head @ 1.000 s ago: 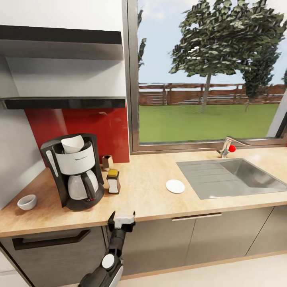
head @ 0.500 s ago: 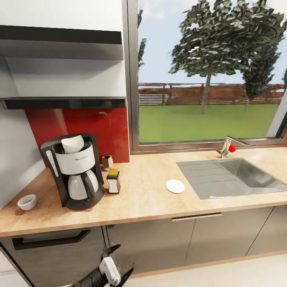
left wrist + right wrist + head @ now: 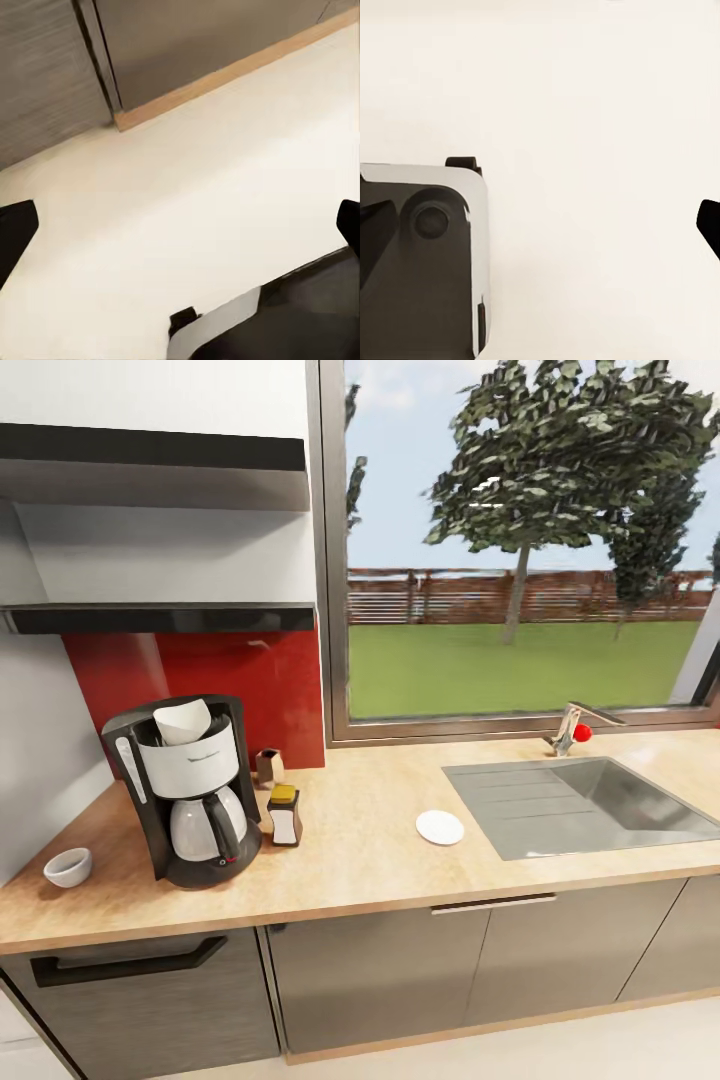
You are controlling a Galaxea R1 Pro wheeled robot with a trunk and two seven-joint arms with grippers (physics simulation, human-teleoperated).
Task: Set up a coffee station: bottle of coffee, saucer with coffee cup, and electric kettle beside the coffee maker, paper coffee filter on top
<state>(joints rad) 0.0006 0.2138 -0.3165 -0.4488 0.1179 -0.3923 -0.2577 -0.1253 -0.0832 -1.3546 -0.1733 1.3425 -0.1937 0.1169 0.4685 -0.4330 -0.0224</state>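
The coffee maker (image 3: 190,792) stands at the left of the kitchen countertop (image 3: 360,865), and a white paper coffee filter (image 3: 183,720) sits in its top. The bottle of coffee (image 3: 284,816) is just to its right. At the counter's far left is the coffee cup (image 3: 68,867); the saucer (image 3: 440,827) lies apart near the sink. The dark kitchen shelf (image 3: 160,618) hangs above. The electric kettle is out of view. In the wrist views my left gripper (image 3: 182,229) and right gripper (image 3: 540,229) are open over pale floor, holding nothing.
A steel sink (image 3: 590,800) with a faucet (image 3: 572,728) takes up the counter's right part. A small brown jar (image 3: 268,765) stands against the red backsplash. Grey cabinet fronts (image 3: 390,970) run below the counter. Part of the robot's base (image 3: 424,262) is seen below the right gripper.
My left arm, raised in front of the counter edge a second ago, has dropped down and left the head view. Nothing on the counter has moved.
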